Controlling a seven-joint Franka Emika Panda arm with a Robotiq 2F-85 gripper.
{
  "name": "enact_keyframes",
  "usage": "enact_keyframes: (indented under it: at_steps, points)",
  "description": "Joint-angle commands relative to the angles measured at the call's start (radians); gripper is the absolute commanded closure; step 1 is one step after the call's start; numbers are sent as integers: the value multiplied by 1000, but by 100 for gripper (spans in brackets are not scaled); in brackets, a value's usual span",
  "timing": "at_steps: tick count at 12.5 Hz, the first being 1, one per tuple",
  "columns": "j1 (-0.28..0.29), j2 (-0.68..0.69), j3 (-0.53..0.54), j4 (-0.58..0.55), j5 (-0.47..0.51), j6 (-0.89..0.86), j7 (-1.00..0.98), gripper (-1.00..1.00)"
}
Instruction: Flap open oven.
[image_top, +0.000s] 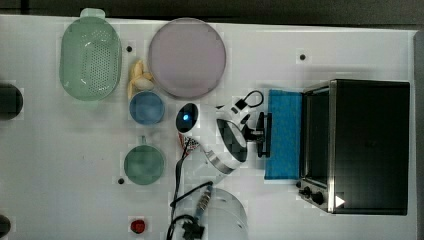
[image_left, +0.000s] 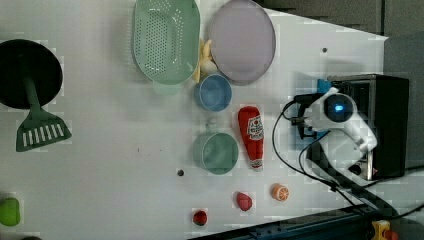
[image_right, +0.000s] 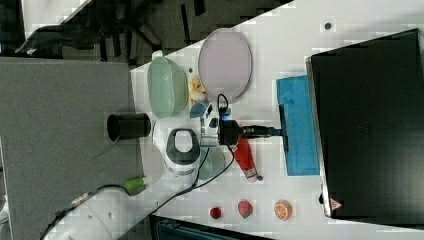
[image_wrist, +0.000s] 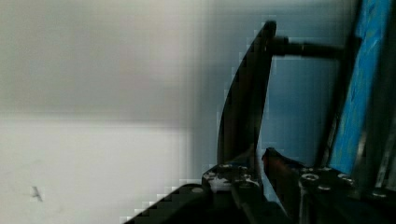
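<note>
End effector (image_wrist: 259, 163) apparently pinches door handle (image_wrist: 245, 93) — oven (image_top: 367, 145) flapped partway open.

The oven (image_top: 367, 145) door (image_top: 284, 134) is flapped partway down, tilted over the counter (image_top: 350, 50) just in front of the oven's mouth. The end effector (image_top: 263, 134) sits at the door's handle (image_top: 267, 135). Behind it crowd the ketchup bottle (image_left: 251, 135), blue bowl (image_top: 147, 107) and green cup (image_top: 144, 164). In the top view, bare counter runs above and below the door.
</note>
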Motion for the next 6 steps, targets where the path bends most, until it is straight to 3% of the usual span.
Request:
enact_keyframes:
  at_steps: [1,6]
  points:
    - [39,25,-25,35,-65,-34,146,65]
    - [75,96,-30,67,-66,-33,147,65]
